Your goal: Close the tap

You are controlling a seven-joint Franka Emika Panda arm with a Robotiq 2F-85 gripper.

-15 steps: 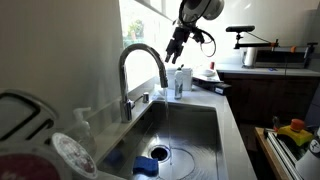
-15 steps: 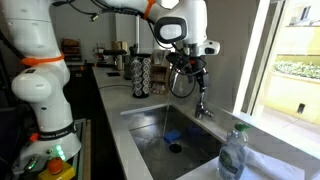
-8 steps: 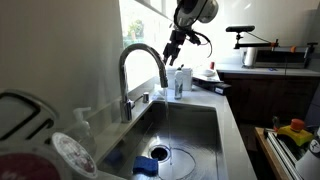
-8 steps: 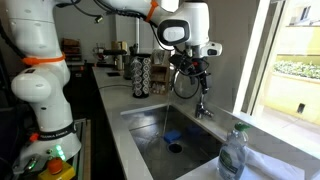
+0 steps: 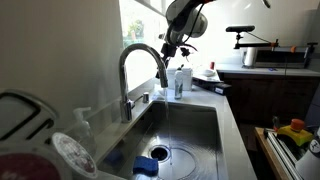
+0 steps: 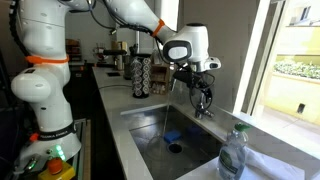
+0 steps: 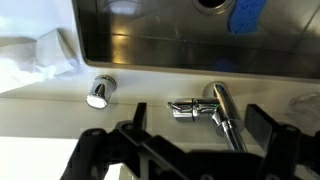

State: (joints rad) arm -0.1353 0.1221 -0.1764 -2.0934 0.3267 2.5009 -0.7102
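Two jaws spread wide, empty, over tap [image 7: 220, 103], white bottle [image 5: 181, 80] beside, blue sponge [image 7: 247, 12] in sink [image 7: 150, 50]

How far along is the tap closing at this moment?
Done: nothing that shows; the lever handle of the tap looks untouched. In hand: the open pincer hangs above the lever, which sits between its fingers in the wrist view, with no contact. Left: come down, push the lever shut, pull away.
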